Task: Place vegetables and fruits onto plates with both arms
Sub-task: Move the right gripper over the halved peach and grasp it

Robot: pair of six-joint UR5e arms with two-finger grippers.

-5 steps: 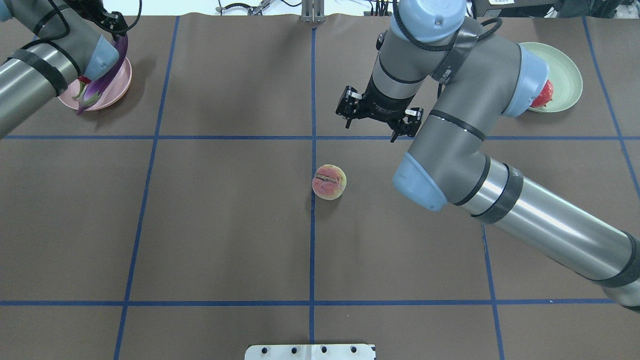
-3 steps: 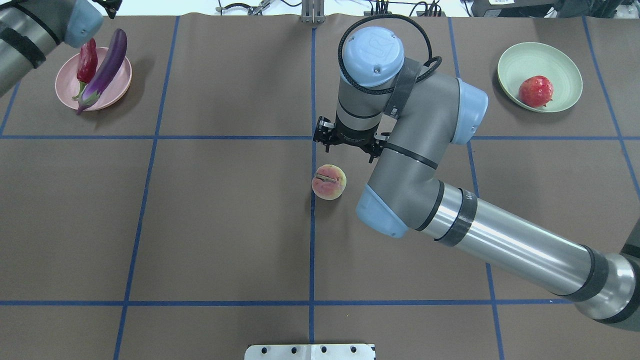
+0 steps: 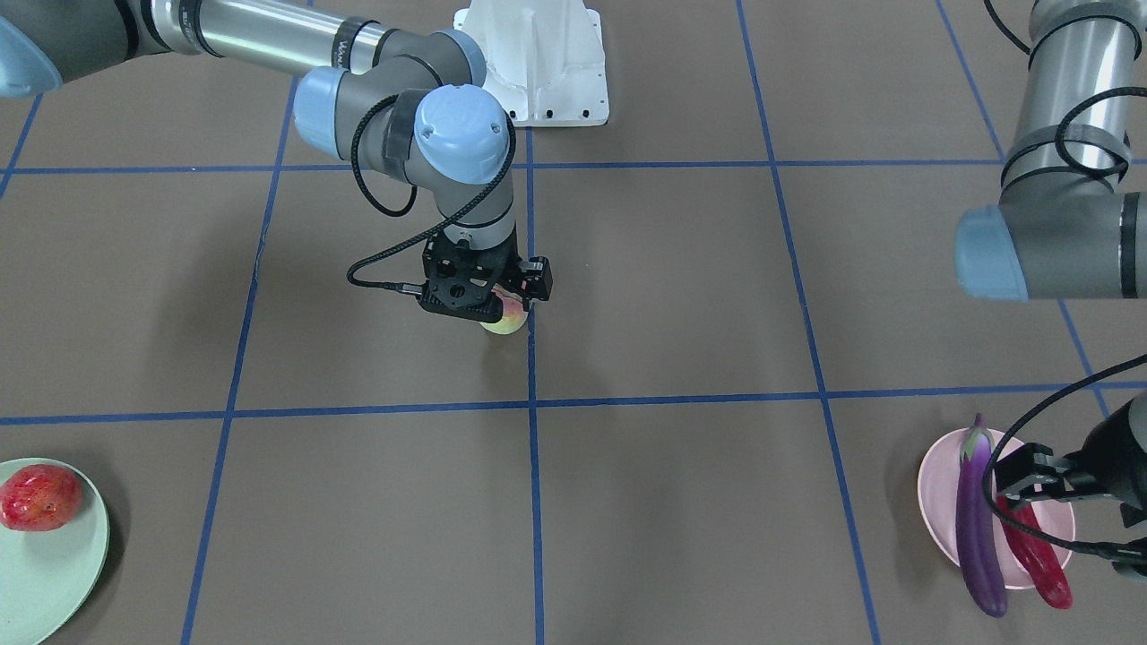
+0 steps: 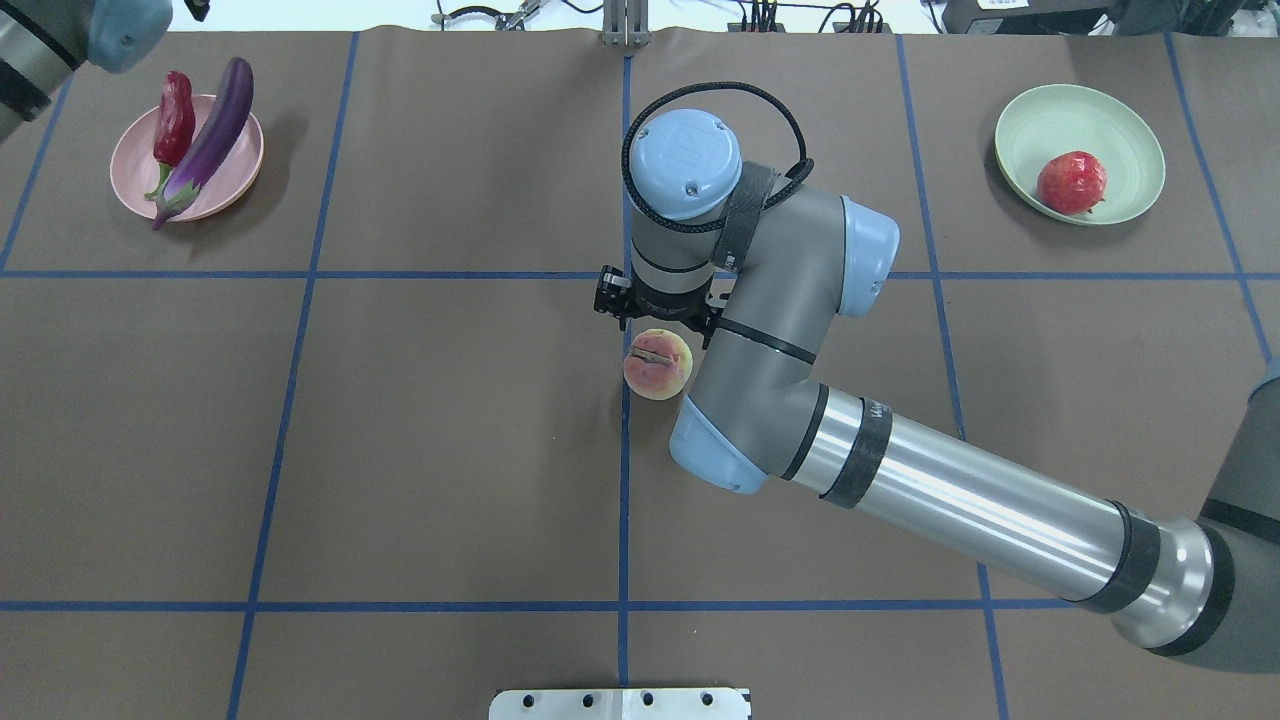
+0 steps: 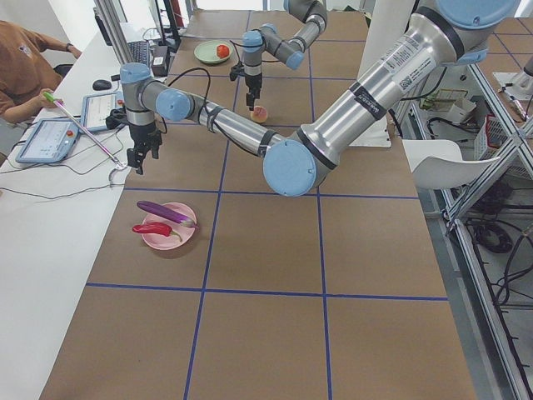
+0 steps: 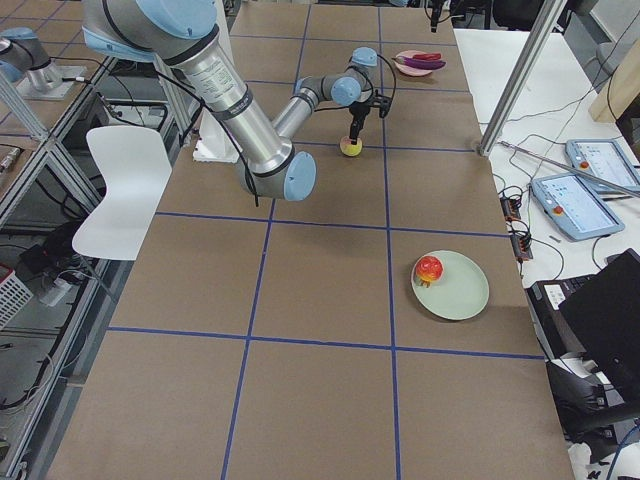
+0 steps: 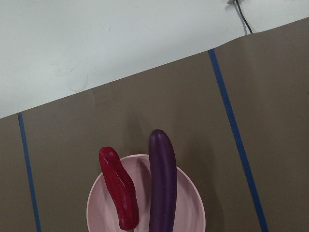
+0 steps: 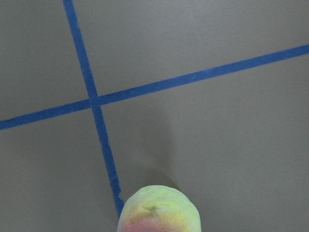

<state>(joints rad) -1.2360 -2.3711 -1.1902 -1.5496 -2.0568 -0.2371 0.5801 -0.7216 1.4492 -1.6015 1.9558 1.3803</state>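
The yellow-green and pink peach (image 4: pixel 657 364) sits on the table's centre line. My right gripper (image 4: pixel 657 312) hangs just above and behind it, open, not touching; in the front view it (image 3: pixel 497 296) covers part of the peach (image 3: pixel 506 318). The right wrist view shows only the peach's top (image 8: pixel 159 210). The red-orange fruit (image 4: pixel 1071 182) lies on the green plate (image 4: pixel 1100 120). The purple eggplant (image 4: pixel 215 130) and red chili (image 4: pixel 175 120) lie side by side on the pink plate (image 4: pixel 130 170). My left gripper (image 3: pixel 1071 502) is open and empty, raised near that plate.
The white base block (image 3: pixel 538 63) stands at the robot's side of the table. Blue tape lines grid the brown mat. An operator (image 5: pixel 25 67) and tablets sit beyond the table's far edge.
The right arm moved down and closer to the peach. The left arm lifted away from the pink plate, uncovering the eggplant and chili.
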